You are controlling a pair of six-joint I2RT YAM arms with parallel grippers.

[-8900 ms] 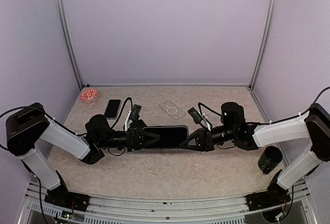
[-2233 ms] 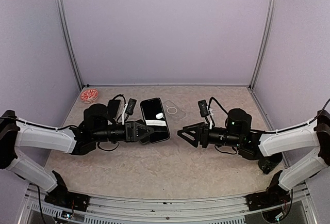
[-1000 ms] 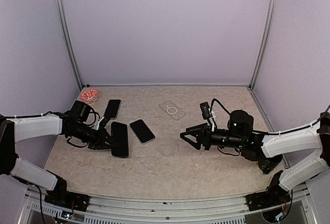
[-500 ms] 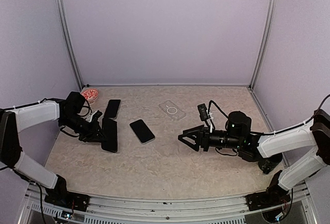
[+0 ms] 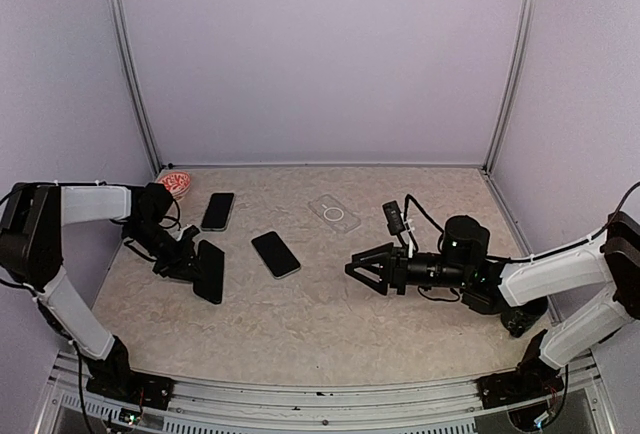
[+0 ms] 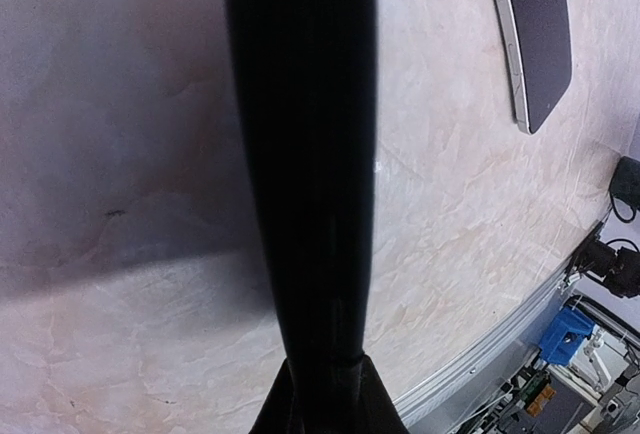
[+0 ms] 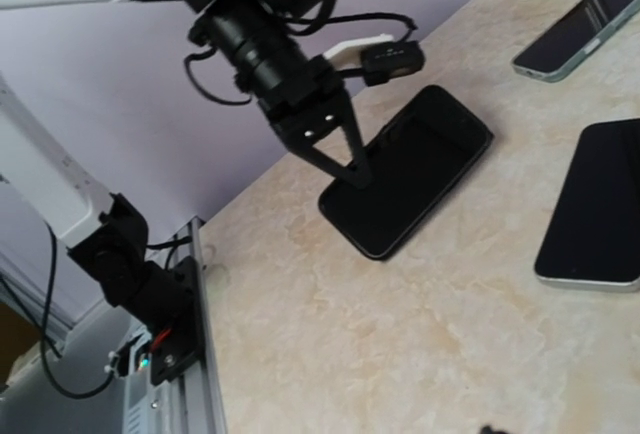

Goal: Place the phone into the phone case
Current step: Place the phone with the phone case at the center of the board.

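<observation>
Currently gripping the large black phone (image 5: 209, 272) by one long side with the left pincer (image 5: 190, 260), fingers pressed onto its two faces. Holding it tilted at the left side of the counter (image 5: 400, 194), its lower edge close to the surface; cannot tell whether touching. From the left wrist, showing edge-on as a dark bar (image 6: 305, 154) rising out of the fingers, with a shadow thrown on the marbled top to its left. From the right wrist, showing its glossy face (image 7: 420, 169) slanting away from the left pincer (image 7: 345, 164). Well apart from the clear phone case (image 5: 335, 214), lying flat toward the back of the counter, near the middle, with a ring on it. Between the two, flat and face-up, a smaller dark phone (image 5: 275, 254), also caught at the top right of the left wrist view (image 6: 535, 34). Further back on the left, a third phone (image 5: 217, 211) and, near the corner, a red-and-white bowl (image 5: 174, 185). On the right, hovering high with fingers spread and nothing between them, the right pincer (image 5: 358, 270), pointing toward the smaller dark phone.
</observation>
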